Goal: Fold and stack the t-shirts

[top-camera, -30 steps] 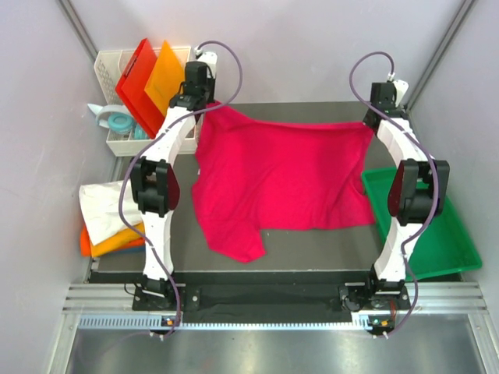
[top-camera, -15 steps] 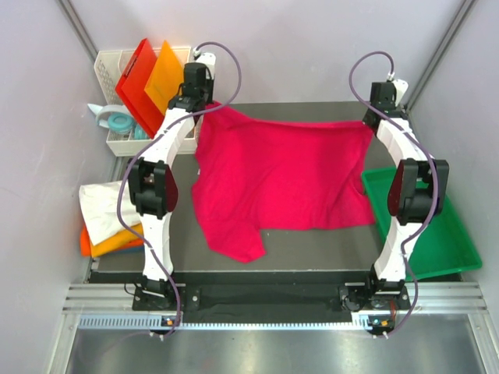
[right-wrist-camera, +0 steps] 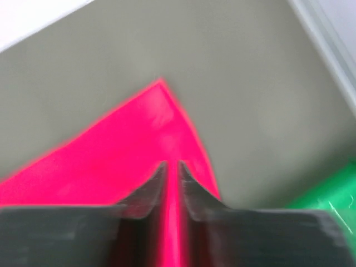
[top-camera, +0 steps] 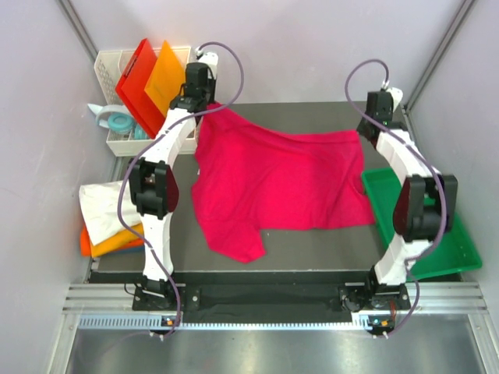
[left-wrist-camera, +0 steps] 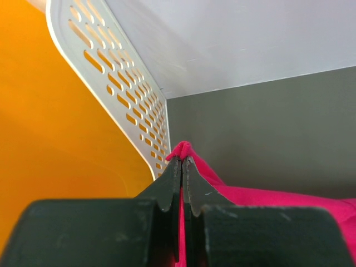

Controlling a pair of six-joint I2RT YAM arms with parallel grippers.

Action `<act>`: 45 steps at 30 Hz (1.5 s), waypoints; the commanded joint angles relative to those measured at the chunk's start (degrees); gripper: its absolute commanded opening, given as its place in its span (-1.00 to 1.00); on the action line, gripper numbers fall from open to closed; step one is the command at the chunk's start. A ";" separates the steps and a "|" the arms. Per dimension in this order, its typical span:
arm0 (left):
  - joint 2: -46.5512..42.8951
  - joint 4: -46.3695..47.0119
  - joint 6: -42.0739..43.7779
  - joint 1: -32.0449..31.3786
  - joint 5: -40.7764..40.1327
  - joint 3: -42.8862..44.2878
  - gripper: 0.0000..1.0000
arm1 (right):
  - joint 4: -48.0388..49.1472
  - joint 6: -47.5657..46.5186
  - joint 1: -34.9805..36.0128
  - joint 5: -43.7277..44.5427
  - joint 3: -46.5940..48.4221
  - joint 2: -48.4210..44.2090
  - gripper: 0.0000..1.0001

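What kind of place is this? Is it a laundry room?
More likely a robot lab's test bench. A left arm and a right arm are bolted to a table, with a pink shirt spread between them and a green tray beside.

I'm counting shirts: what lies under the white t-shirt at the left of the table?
Beneath the white t-shirt, orange folded cloth pokes out at its near edge. Anything deeper in the pile is covered.

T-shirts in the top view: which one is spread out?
The large crimson-pink cloth t-shirt, spread across the dark table; the white cloth t-shirt and orange cloth t-shirt lie heaped at its left edge.
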 commanded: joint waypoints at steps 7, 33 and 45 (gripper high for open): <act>-1.90 5.24 -0.99 -0.78 1.07 -2.22 -1.00 | -5.37 8.13 7.53 -1.49 -24.93 -21.48 -1.00; -5.76 5.85 -0.29 -1.75 0.01 -8.90 -1.00 | -8.90 15.26 -13.29 2.29 -31.19 -18.06 -1.00; -7.52 5.50 -0.90 -2.37 1.42 -9.96 -1.00 | 1.12 7.43 4.72 -3.78 -26.03 -25.98 0.26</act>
